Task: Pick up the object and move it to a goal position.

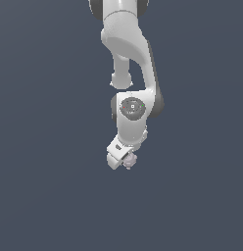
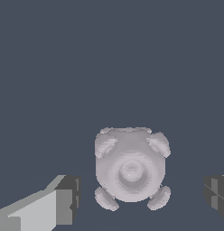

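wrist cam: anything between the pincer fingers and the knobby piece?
No. In the wrist view the knobby piece sits between the two fingers, with only bare dark floor in the gaps on each side. Pincer is open, not touching it.

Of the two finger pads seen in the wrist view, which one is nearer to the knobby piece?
The pad with the pale finger body behind it is nearer to the knobby piece; the dark pad at the picture's edge has a wider gap. Neither touches.

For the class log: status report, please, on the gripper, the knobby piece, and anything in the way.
Gripper open, fingers either side of the knobby piece, not touching. Piece not gripped. Nothing in the way.
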Controlling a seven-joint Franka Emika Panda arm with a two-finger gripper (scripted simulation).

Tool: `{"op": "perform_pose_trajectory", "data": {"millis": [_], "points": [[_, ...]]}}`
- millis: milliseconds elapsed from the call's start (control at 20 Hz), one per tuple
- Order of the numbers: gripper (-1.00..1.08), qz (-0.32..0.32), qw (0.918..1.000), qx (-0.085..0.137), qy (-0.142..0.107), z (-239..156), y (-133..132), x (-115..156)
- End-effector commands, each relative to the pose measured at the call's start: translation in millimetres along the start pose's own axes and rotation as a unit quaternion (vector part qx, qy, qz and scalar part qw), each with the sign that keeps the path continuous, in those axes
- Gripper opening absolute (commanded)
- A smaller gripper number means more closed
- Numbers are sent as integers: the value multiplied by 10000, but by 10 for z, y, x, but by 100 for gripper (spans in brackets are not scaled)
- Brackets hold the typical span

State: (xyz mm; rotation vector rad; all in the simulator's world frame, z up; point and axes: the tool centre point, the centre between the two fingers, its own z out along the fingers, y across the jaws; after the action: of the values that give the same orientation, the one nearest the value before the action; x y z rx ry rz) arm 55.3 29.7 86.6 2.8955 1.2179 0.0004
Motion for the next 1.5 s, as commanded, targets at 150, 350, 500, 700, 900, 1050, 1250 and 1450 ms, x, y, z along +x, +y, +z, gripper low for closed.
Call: {"op": "perform_pose_trajectory", "data": {"millis": [150,350,500,700,900,1050,1250,1450], "points": [[100,-14,10000,3,-2,234,-9,-5],[100,-22,10000,3,-1,425,-11,-8],[100,-25,10000,2,-1,474,-7,-1],[-100,-25,10000,2,-1,472,-3,4],[-100,-25,10000,2,-1,472,-3,4],[-100,-25,10000,2,-1,472,-3,4],[-100,-22,10000,2,-2,462,-3,-1],[-100,-22,10000,2,-2,389,-32,-9]]}}
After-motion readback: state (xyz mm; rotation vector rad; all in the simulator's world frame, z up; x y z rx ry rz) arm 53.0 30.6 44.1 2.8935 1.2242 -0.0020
